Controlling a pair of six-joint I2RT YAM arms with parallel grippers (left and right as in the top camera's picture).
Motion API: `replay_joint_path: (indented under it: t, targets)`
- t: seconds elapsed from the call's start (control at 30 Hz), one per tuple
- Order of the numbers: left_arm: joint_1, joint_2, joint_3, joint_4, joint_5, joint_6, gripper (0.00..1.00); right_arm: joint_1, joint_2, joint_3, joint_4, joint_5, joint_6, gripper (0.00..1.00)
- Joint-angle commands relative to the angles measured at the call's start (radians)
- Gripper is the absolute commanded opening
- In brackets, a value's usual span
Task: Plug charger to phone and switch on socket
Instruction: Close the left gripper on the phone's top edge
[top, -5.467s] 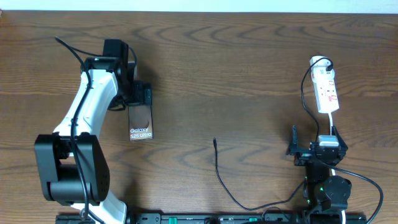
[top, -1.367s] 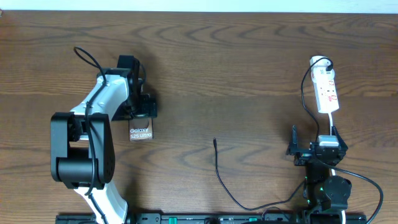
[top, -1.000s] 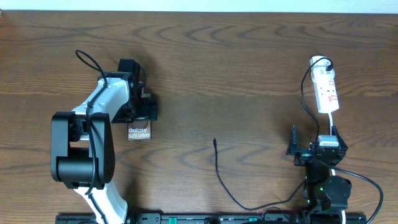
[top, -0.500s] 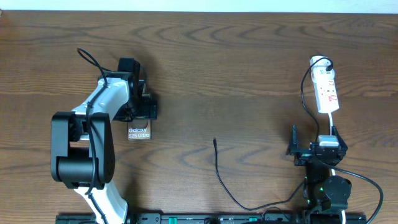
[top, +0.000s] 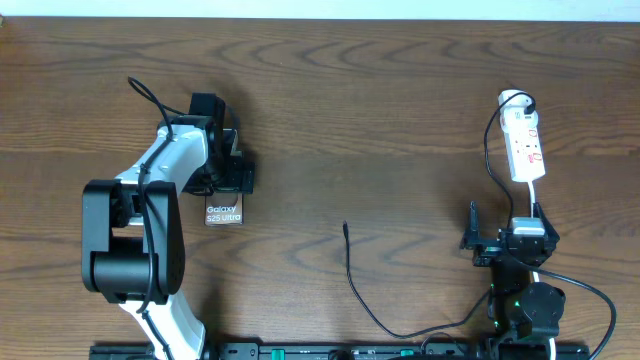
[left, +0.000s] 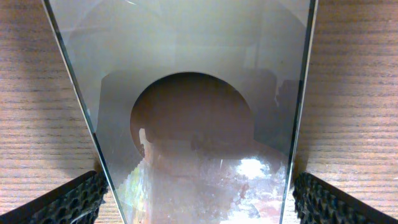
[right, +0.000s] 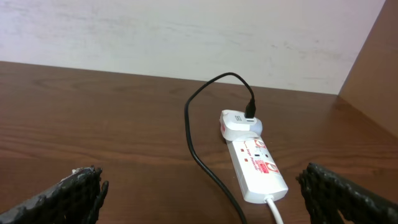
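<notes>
The phone (top: 224, 212) lies flat on the left of the table, its "Galaxy" lettering showing below my left gripper (top: 228, 182). In the left wrist view the phone (left: 193, 118) fills the space between the two black fingers (left: 65, 202). My left gripper (left: 199, 202) is open and straddles it, a thin gap at each edge. The charger tip (top: 345, 228) lies loose mid-table, and its cable (top: 365, 300) runs toward the front edge. The white socket (top: 526, 145) sits far right. Just below it my right gripper (top: 505, 225) is open and empty. The right wrist view shows the socket (right: 258, 167) ahead of my right gripper (right: 205, 205).
A white adapter (right: 239, 123) is plugged into the socket's far end with the black cable (right: 198, 146) looping from it. A white cord (right: 275, 211) leaves the socket's near end. A pale wall (right: 186, 31) bounds the table's far edge.
Over several seconds the left arm came down over the phone and the phone shifted slightly left. Within the last second nothing has visibly moved.
</notes>
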Motion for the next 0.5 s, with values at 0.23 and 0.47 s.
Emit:
replay_joint_path:
  t: [0.23, 0.47]
  targets:
    - [-0.001, 0.017, -0.005, -0.012, 0.013, 0.014, 0.98, 0.011, -0.005, -0.001, -0.004, -0.002, -0.006, 0.99]
    - [-0.001, 0.017, -0.009, -0.012, 0.013, 0.014, 0.98, 0.011, -0.005, -0.001, -0.004, -0.002, -0.006, 0.99]
